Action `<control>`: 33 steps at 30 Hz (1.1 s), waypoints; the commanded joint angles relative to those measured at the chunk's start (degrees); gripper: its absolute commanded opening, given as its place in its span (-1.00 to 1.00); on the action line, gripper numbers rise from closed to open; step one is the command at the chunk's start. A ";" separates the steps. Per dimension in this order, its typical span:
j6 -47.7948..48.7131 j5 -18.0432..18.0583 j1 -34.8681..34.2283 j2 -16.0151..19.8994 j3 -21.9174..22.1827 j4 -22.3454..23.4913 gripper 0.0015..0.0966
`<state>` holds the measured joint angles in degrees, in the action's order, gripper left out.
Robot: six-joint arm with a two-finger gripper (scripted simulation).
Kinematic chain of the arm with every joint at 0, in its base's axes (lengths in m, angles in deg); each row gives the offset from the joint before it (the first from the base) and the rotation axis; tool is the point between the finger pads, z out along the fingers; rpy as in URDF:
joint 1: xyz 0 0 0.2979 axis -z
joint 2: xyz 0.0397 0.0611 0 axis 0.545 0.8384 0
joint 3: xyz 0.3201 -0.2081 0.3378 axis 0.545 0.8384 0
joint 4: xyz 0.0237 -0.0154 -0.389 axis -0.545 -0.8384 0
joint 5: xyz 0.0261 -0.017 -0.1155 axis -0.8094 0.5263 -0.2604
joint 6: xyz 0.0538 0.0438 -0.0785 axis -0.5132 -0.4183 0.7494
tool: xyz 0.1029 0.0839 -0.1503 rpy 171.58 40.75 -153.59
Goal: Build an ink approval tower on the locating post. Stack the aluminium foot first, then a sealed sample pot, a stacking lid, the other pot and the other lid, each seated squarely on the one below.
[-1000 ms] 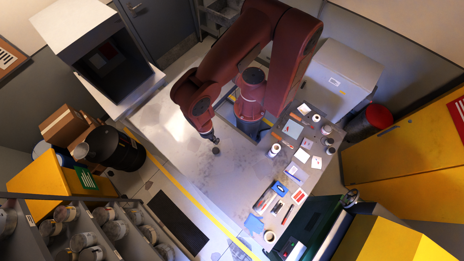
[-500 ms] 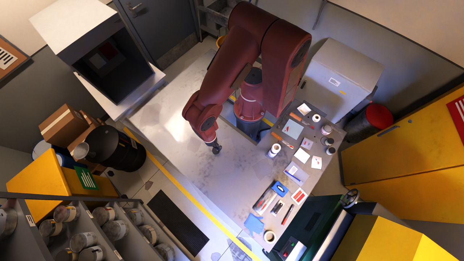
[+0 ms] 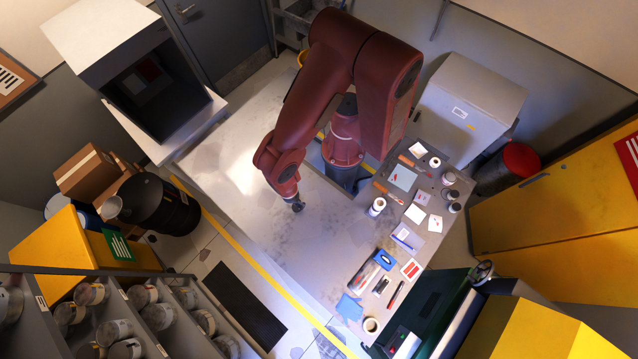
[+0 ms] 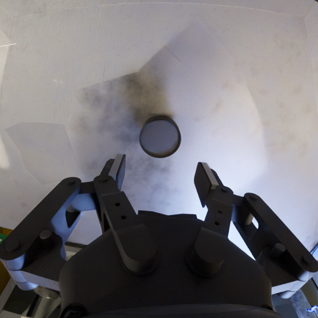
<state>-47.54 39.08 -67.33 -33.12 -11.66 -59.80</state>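
My gripper (image 4: 160, 172) hangs open and empty just above a dark, round stacking lid (image 4: 160, 136) that lies flat on the stained white bench, left of the arm's base. From the side camera the lid (image 3: 298, 207) shows at the fingertips (image 3: 294, 203). A partial tower (image 3: 377, 206), white with a dark band, stands on the grey tray to the right. A sealed sample pot (image 3: 449, 178) stands further right on that tray. Two small dark-topped items (image 3: 453, 195) (image 3: 455, 207) stand beside it.
The grey tray (image 3: 403, 223) carries cards, pens, a blue box (image 3: 384, 259), a blue glove (image 3: 349, 307) and a tape roll (image 3: 370, 325). A black drum (image 3: 151, 203) stands off the bench's left edge. A grey cabinet (image 3: 466, 109) rises behind the tray.
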 commanded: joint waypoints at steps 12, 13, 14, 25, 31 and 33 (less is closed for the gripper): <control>0.00 0.00 0.00 3.42 2.72 6.09 0.44; 0.00 0.00 0.00 3.79 2.97 6.71 0.44; 0.00 0.00 0.00 4.16 3.21 7.32 0.44; 0.00 0.00 0.00 6.88 4.79 11.66 0.44; 0.00 0.00 0.00 7.04 4.88 11.93 0.44; 0.00 0.00 0.00 7.05 4.88 11.94 0.44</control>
<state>-47.54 39.08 -67.33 -26.02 -6.75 -47.86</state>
